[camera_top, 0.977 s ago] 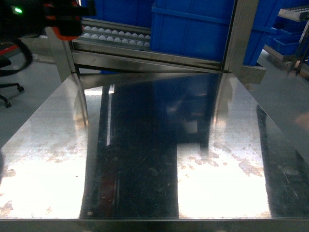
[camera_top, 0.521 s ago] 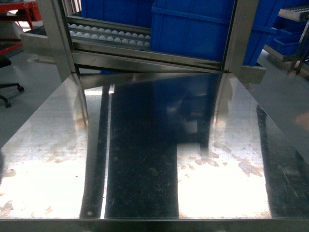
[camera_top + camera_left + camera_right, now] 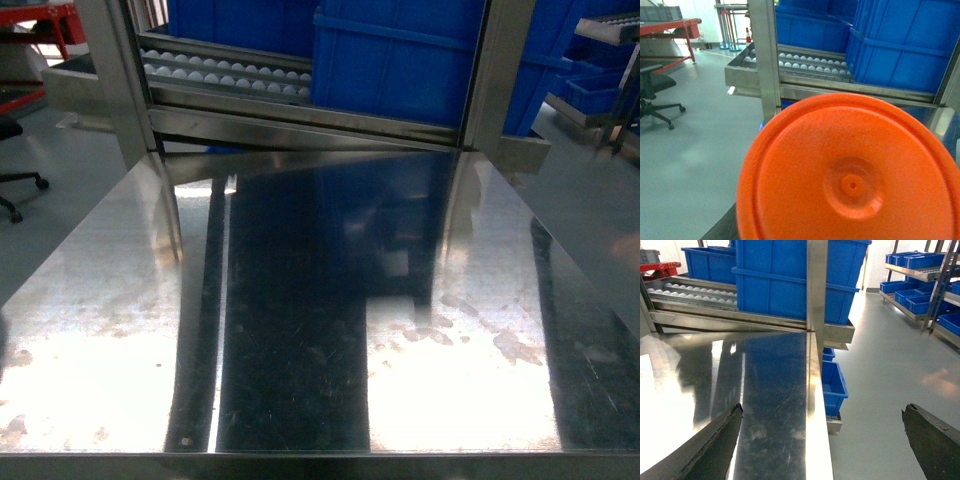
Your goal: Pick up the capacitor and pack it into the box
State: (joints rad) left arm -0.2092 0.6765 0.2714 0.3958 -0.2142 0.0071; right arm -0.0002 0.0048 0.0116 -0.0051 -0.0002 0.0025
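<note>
An orange round face with a raised rim and a centre dimple, which I take for the capacitor (image 3: 850,175), fills the lower part of the left wrist view. It hangs in the air right in front of my left gripper and hides the jaws. Only a dark sliver of one finger (image 3: 720,229) shows at its lower left. My right gripper (image 3: 822,440) is wide open with nothing between its dark fingers (image 3: 710,445). It hovers over the right edge of the steel table (image 3: 775,390). The box is out of view. Neither gripper shows in the head view.
The shiny steel table (image 3: 110,340) fills the head view. Behind it stands a steel rack with a roller track (image 3: 230,75) and large blue bins (image 3: 400,60). Small blue bins (image 3: 832,385) sit on steel racks right of the table, and an office chair (image 3: 655,95) is at the left.
A second ago my left arm with an orange part showed at the head view's top left. It has since left that view. The table looks the same.
</note>
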